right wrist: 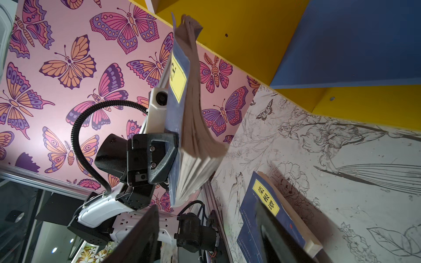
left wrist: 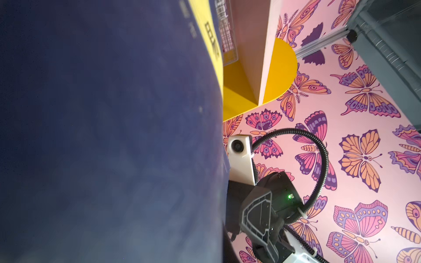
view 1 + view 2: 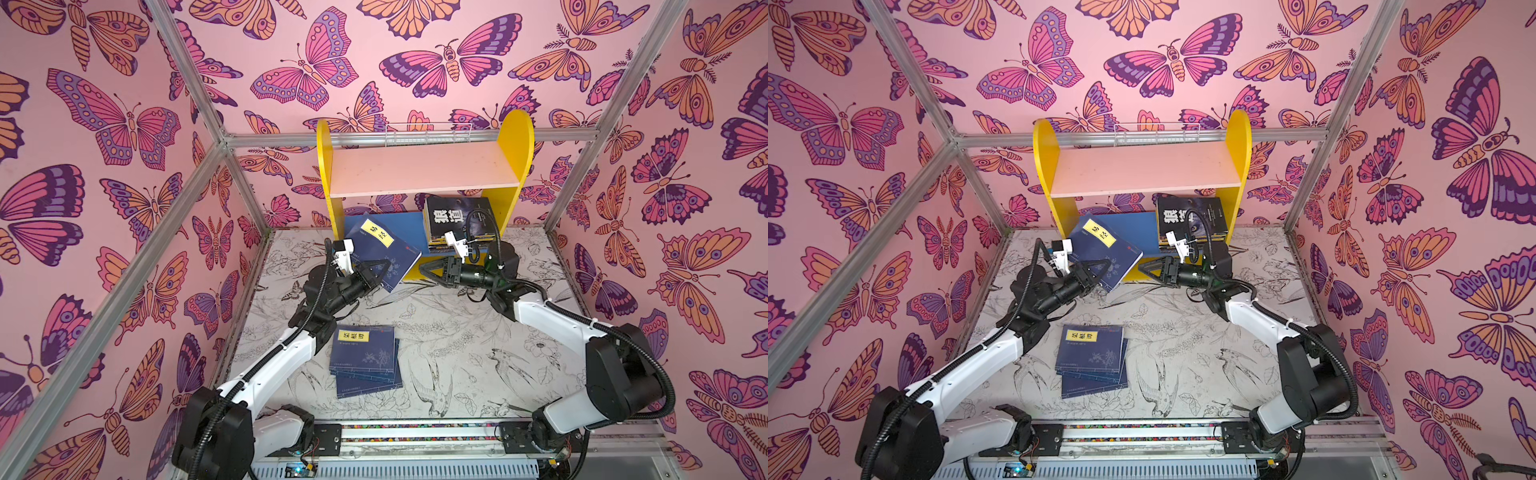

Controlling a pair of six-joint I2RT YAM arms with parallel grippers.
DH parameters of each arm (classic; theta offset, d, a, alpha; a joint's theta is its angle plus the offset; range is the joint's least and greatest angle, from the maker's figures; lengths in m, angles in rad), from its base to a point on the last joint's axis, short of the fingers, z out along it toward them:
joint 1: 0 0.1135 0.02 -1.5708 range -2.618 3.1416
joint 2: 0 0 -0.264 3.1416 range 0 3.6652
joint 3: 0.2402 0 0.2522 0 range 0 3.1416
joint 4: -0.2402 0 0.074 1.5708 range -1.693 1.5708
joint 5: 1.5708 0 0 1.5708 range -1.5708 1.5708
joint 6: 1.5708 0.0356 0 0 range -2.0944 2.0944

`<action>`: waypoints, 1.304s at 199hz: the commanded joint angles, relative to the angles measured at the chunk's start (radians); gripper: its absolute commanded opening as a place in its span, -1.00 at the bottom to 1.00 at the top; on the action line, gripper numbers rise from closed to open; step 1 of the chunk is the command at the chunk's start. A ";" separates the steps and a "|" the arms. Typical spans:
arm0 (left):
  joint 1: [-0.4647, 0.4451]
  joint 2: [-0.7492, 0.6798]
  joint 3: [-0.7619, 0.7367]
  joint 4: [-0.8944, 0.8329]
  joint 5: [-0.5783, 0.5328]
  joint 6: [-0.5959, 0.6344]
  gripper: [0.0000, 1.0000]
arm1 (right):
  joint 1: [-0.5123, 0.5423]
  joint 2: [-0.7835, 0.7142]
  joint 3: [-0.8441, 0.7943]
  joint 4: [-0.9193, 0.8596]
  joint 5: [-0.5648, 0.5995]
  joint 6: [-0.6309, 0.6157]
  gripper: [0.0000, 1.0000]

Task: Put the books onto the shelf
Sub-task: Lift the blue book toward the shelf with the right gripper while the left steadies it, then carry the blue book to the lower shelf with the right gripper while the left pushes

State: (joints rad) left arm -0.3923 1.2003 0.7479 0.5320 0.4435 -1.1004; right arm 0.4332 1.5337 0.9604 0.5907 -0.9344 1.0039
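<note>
The left gripper (image 3: pixel 376 272) is gripping a navy book (image 3: pixel 380 245) with a yellow title label. Its jaws are closed on the book near the lower edge, and it is holding the book tilted, off the table and just in front of the shelf (image 3: pixel 515 141). From the right wrist view, the book is hanging from that single pinch, so its pages are fanning open and drooping away from the cover. Gripping it low is probably meant to leave the far edge free to go in first.

The right gripper (image 3: pixel 428 272) is hovering just beside the book's lower right corner, in front of the shelf's yellow base strip. Its jaws are apart and holding nothing. It may be standing by to steady the loose pages.

A stack of books (image 3: pixel 455 224) topped by a black cover is lying flat at the right end of the blue lower board (image 3: pixel 399 224). That leaves room on the left, where the held book is pointing. The pink upper board (image 3: pixel 419 170) is bare. A small pile of navy books (image 3: pixel 365 357) is waiting on the table (image 3: pixel 457 365) beside the left arm.
</note>
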 commanded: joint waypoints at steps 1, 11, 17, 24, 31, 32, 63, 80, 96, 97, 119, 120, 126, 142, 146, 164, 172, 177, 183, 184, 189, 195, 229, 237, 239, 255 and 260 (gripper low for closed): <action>-0.002 0.013 -0.016 0.148 -0.039 -0.055 -1.00 | 0.046 0.031 0.040 0.117 0.025 0.056 0.33; -0.006 0.016 -0.016 0.158 -0.043 -0.061 -1.00 | 0.061 0.071 0.057 0.154 0.027 0.073 0.32; -0.011 0.016 -0.016 0.158 -0.047 -0.058 -1.00 | 0.067 0.082 0.067 0.191 0.033 0.090 0.31; -0.014 0.015 -0.019 0.158 -0.056 -0.058 -1.00 | 0.071 0.095 0.073 0.231 0.041 0.118 0.31; -0.020 0.015 -0.023 0.158 -0.064 -0.056 -1.00 | 0.074 0.109 0.082 0.271 0.048 0.148 0.30; -0.021 0.014 -0.023 0.158 -0.064 -0.056 -1.00 | 0.075 0.111 0.084 0.273 0.049 0.151 0.30; -0.031 0.017 -0.032 0.158 -0.081 -0.048 -1.00 | 0.084 0.167 0.113 0.430 0.068 0.277 0.16; -0.034 0.016 -0.034 0.151 -0.092 -0.044 -1.00 | 0.084 0.183 0.109 0.507 0.091 0.339 -0.12; -0.034 0.009 -0.039 0.125 -0.119 -0.033 -1.00 | 0.083 0.187 0.104 0.574 0.105 0.383 -0.48; -0.035 0.009 -0.039 0.123 -0.121 -0.032 -1.00 | 0.082 0.187 0.104 0.574 0.106 0.385 -0.50; -0.042 -0.012 -0.039 0.049 -0.162 0.018 -1.00 | 0.082 0.160 0.094 0.531 0.128 0.352 -1.00; -0.044 -0.013 -0.038 0.045 -0.164 0.022 -1.00 | 0.082 0.158 0.094 0.526 0.129 0.347 -1.00; -0.048 -0.018 -0.035 0.017 -0.175 0.045 -1.00 | 0.082 0.143 0.091 0.485 0.135 0.316 -1.00; -0.053 -0.041 -0.023 -0.061 -0.183 0.095 -1.00 | 0.081 0.101 0.101 0.313 0.126 0.187 -1.00; -0.053 -0.048 -0.019 -0.077 -0.183 0.104 -1.00 | 0.079 0.090 0.108 0.258 0.122 0.153 -1.00; -0.037 -0.098 -0.007 -0.169 -0.180 0.148 -0.17 | 0.065 0.047 0.129 0.026 0.098 -0.025 -1.00; -0.021 -0.125 -0.005 -0.213 -0.177 0.155 0.11 | 0.056 0.022 0.139 -0.077 0.083 -0.100 -1.00; -0.005 -0.143 -0.007 -0.231 -0.173 0.155 0.18 | 0.048 0.006 0.146 -0.137 0.072 -0.144 -1.00; 0.016 -0.163 -0.012 -0.241 -0.158 0.154 0.26 | 0.043 -0.004 0.154 -0.197 0.057 -0.194 -1.00; 0.019 -0.166 -0.014 -0.242 -0.156 0.153 0.28 | 0.042 -0.005 0.156 -0.210 0.052 -0.202 -1.00; 0.038 -0.182 -0.020 -0.248 -0.141 0.149 0.34 | 0.037 -0.011 0.164 -0.256 0.033 -0.232 -1.00; 0.058 -0.199 -0.026 -0.261 -0.124 0.145 0.40 | 0.031 -0.015 0.172 -0.297 0.009 -0.264 -1.00; 0.155 -0.261 -0.044 -0.355 -0.017 0.167 0.57 | 0.010 -0.015 0.191 -0.341 -0.124 -0.284 -1.00; 0.177 -0.264 -0.045 -0.383 0.014 0.180 0.61 | 0.009 -0.016 0.194 -0.346 -0.142 -0.287 -1.00; 0.182 -0.266 -0.045 -0.388 0.020 0.183 0.62 | 0.009 -0.015 0.195 -0.347 -0.147 -0.287 -1.00; 0.228 -0.267 -0.056 -0.406 0.102 0.196 0.67 | 0.007 -0.008 0.204 -0.341 -0.190 -0.283 -1.00; 0.239 -0.266 -0.062 -0.407 0.126 0.199 0.68 | 0.007 -0.006 0.208 -0.338 -0.202 -0.282 -1.00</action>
State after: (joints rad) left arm -0.2035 0.9421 0.7170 0.1848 0.4294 -0.9474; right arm 0.4454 1.5307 1.1286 0.2840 -1.0183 0.7746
